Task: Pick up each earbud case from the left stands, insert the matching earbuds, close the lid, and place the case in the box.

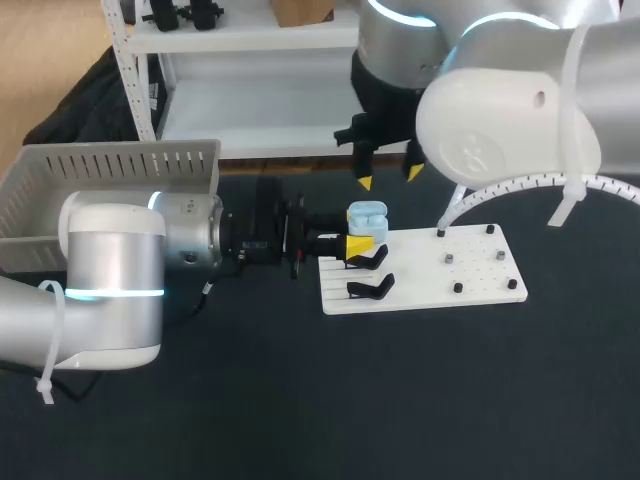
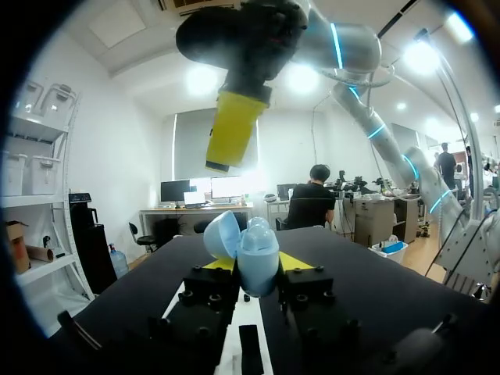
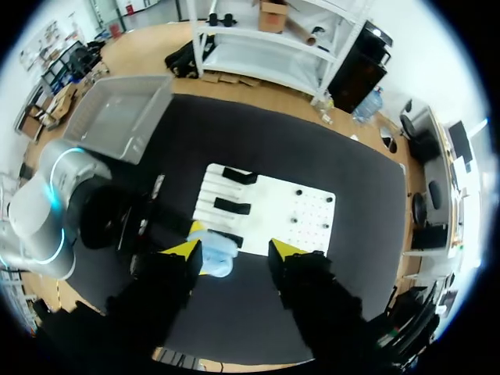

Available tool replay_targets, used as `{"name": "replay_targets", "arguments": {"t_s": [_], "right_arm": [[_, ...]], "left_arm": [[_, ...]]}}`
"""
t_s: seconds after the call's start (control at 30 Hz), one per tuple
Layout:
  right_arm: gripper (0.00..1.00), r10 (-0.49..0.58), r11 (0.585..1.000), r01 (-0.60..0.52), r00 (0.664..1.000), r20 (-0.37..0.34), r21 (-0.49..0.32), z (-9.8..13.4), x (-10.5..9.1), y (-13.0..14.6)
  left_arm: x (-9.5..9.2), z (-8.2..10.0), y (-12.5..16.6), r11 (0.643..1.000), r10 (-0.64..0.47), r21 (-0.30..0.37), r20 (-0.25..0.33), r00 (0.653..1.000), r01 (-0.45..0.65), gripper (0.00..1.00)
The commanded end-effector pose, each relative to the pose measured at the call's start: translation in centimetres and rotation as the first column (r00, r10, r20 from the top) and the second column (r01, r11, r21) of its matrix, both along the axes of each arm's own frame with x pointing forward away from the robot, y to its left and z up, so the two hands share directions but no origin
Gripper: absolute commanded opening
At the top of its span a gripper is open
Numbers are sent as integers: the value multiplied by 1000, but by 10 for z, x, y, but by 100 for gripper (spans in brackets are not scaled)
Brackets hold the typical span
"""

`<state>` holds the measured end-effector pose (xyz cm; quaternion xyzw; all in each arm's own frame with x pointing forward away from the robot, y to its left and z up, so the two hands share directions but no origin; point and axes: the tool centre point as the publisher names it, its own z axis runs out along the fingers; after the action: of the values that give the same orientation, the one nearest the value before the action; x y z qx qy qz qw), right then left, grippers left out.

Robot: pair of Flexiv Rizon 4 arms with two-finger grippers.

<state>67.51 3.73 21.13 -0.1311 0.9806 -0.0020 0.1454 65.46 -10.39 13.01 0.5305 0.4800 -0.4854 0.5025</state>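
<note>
Two silver robot arms meet over the dark cloth-covered table (image 1: 300,400). At the table's 10 o'clock corner sits the grey slotted plastic box (image 1: 110,165), open at the top. From the table's 9 o'clock side the left arm (image 1: 110,290) lies level across the table toward 3 o'clock and ends in the left gripper (image 1: 358,245). Its yellow-tipped fingers are drawn in from two sides on the pale blue rounded earbud case (image 1: 367,222). The case stands upright in that grip with its lid tipped back open, over the 9 o'clock end of the flat white rectangular board (image 1: 430,275). Black curved stands (image 1: 370,288) sit in a row along that end, at the case's 6 o'clock; whether the case touches one cannot be told. Small dark studs (image 1: 457,288) dot the board's 3 o'clock half. The right arm (image 1: 520,120) enters from the table's 2 o'clock corner, and the right gripper (image 1: 388,180) hangs at the case's 12 o'clock, apart from it. Its fingers are spread wide and hold nothing; in the left wrist view one of its fingertips (image 2: 233,133) hangs above the open case.
</note>
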Motion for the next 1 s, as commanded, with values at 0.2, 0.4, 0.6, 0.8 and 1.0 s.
{"name": "replay_targets", "arguments": {"t_s": [0.2,0.4,0.6,0.8,1.0], "right_arm": [[100,-64,997,63,998,-14,-33,-19,33,-7],[100,-85,996,83,996,-27,-44,-28,38,-12],[100,-91,994,88,995,-43,-60,-34,33,-17],[100,-85,993,80,994,-63,-82,-39,25,-21],[99,-70,995,63,994,-84,-83,-40,13,-24]], "left_arm": [[-2,0,0,1000,6,-1,1,1000,-6,0],[-2,0,0,1000,6,-1,1,1000,-6,0],[-2,0,0,1000,6,-1,1,1000,-6,0],[-2,0,0,1000,6,-1,1,1000,-6,0],[-2,0,0,1000,6,-1,1,1000,-6,0]]}}
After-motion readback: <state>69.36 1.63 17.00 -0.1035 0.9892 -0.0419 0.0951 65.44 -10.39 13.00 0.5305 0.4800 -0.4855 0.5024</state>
